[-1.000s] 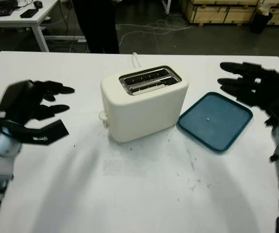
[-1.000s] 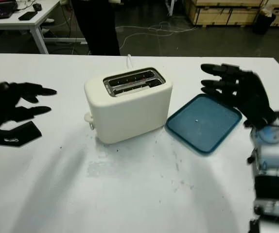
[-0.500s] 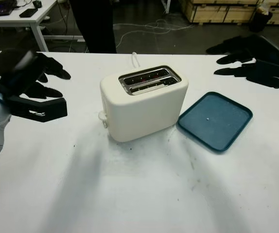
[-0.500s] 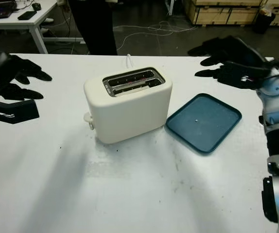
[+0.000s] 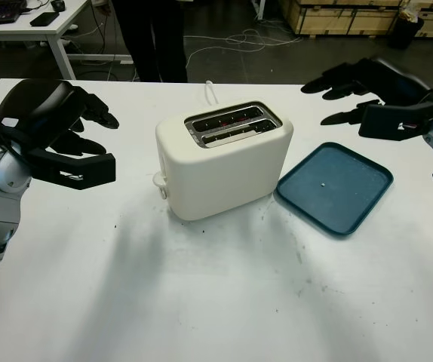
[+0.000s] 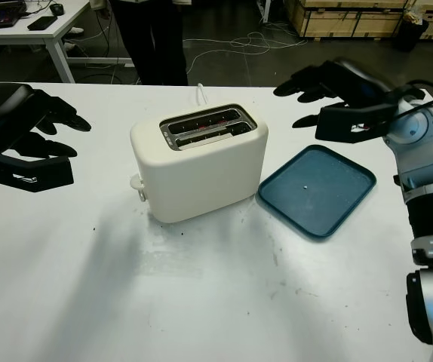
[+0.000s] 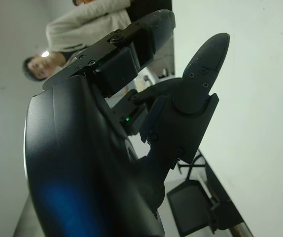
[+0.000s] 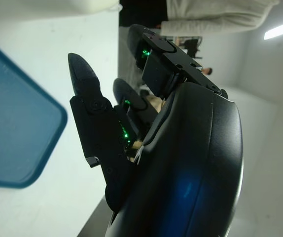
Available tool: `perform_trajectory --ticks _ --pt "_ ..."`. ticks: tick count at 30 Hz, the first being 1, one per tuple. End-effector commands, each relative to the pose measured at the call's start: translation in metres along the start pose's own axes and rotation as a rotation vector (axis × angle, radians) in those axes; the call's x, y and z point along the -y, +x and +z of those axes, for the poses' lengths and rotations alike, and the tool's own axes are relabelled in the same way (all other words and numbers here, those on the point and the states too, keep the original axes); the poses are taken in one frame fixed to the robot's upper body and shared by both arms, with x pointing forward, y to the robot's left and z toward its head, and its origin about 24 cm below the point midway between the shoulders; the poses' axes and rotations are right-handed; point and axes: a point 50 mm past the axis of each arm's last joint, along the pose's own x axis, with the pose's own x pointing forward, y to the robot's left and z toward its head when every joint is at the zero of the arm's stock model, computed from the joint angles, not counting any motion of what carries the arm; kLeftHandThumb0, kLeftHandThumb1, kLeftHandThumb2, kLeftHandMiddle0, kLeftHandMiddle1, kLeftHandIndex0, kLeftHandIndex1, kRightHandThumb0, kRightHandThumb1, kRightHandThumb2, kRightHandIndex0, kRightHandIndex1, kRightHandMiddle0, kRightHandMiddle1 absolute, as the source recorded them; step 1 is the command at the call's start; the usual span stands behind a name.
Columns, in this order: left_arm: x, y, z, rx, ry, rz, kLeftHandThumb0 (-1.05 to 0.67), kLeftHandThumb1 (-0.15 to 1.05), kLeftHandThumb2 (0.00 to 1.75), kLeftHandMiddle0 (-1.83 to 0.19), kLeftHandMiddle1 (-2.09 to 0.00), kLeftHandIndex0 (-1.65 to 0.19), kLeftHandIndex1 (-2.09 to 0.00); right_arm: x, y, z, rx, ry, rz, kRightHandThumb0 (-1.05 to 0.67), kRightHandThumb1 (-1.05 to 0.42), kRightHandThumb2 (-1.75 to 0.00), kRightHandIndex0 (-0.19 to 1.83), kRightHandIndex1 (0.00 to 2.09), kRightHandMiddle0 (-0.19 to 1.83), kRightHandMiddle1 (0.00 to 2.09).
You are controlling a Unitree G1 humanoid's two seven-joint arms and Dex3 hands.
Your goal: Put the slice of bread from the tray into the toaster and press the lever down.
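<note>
A cream two-slot toaster (image 5: 224, 161) stands mid-table, its slots glowing faintly red inside, its lever knob (image 5: 158, 180) low on the left end. To its right lies a blue tray (image 5: 334, 186) with nothing but a small crumb on it. No bread slice lies on the table. My left hand (image 5: 69, 139) hovers open above the table, left of the toaster. My right hand (image 5: 363, 94) hangs open in the air beyond the tray's far edge, right of the toaster.
A white cord (image 5: 211, 92) runs from behind the toaster to the table's far edge. A person in dark trousers (image 5: 155, 38) stands beyond that edge. A desk (image 5: 32, 26) stands at the far left and wooden crates (image 5: 345, 15) at the far right.
Both hands have stayed at about the same height above the table and drawn in toward the toaster; the right one turned its fingers to the left. Toaster and tray have not moved.
</note>
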Motion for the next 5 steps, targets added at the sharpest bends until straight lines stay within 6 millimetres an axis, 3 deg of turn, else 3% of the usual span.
perform_trajectory --ticks 1,5 --pt "0.0024 -0.0003 -0.0039 -0.025 -0.003 0.003 -0.48 0.69 0.0 -1.01 -0.59 -1.15 -0.01 0.0014 -0.003 -0.0022 -0.005 -0.02 -0.008 -0.29 -0.77 0.0 0.79 0.0 0.71 0.0" --pt "0.0027 0.0008 -0.002 -0.021 -0.001 0.011 -0.48 0.69 0.0 -1.01 -0.61 -1.15 -0.01 -0.0015 -0.0037 -0.0037 0.01 -0.019 -0.016 -0.33 -0.77 0.0 0.79 0.0 0.72 0.01"
